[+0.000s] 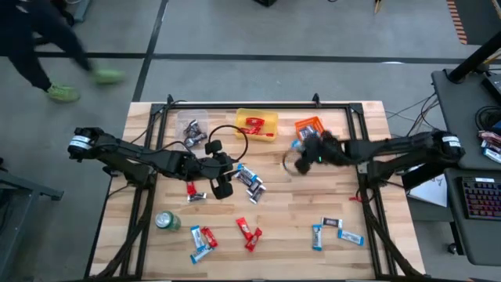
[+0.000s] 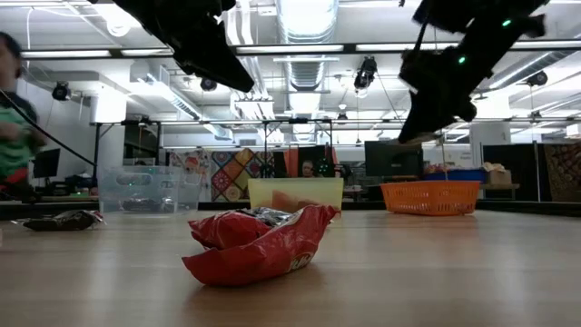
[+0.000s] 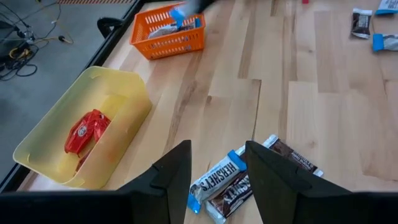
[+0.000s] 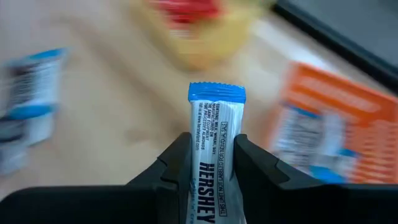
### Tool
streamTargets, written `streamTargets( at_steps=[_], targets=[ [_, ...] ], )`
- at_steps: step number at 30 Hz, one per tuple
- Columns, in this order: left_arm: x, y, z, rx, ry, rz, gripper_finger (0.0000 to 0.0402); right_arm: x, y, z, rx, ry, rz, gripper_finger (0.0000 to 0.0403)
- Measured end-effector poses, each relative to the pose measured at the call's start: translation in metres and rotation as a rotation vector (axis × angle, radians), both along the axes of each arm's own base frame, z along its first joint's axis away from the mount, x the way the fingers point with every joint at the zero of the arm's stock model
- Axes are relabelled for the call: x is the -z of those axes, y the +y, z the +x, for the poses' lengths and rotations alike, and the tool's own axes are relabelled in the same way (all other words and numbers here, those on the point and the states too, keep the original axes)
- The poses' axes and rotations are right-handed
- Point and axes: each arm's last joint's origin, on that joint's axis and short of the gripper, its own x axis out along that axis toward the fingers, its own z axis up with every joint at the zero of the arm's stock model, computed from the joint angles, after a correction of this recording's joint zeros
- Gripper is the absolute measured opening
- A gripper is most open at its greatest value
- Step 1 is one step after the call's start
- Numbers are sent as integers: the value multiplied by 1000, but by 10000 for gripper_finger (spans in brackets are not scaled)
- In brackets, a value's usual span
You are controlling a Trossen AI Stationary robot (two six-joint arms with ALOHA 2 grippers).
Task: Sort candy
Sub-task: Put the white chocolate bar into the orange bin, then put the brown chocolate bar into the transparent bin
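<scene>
One raised right gripper (image 4: pixel 211 163) (bar (image 4: pixel 216 155) clamped)

On the wooden surface (image 1: pixel 282 211), the left claw (image 1: pixel 221 178) hovers beside a candy cluster (image 1: pixel 249 179); the right claw (image 1: pixel 307 149) sits beside the orange basket (image 1: pixel 309 125). A green can (image 1: pixel 167 222) stands near the front-left.

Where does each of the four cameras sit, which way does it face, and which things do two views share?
High view: overhead, straight down; both arms, left gripper, right gripper.
Low view: at tabletop height, level across; a red candy close up, both arms overhead.
Left wrist view: past its open fingers at blue-and-white bars.
Right wrist view: fingers clamping a blue-and-white bar.
Shared: yellow bin and orange basket, also in the high view.
</scene>
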Motion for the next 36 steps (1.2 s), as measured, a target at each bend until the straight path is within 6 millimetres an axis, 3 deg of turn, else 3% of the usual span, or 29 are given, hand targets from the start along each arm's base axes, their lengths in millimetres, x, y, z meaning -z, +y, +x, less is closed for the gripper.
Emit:
streamTargets(
  at_steps=[6, 12, 22, 36],
  targets=[
    [0, 0, 0, 0, 0, 0, 134, 8, -54, -17, 207, 78, 42, 87],
    [0, 0, 0, 0, -1, 0, 134, 20, -75, -18, 236, 81, 97, 114],
    [0, 0, 0, -4, -2, -6, 134, 24, -79, -13, 248, 66, 88, 198],
    [3, -1, -1, -1, 3, -87, 134, 3, -64, -5, 107, -45, 143, 201]
  ],
)
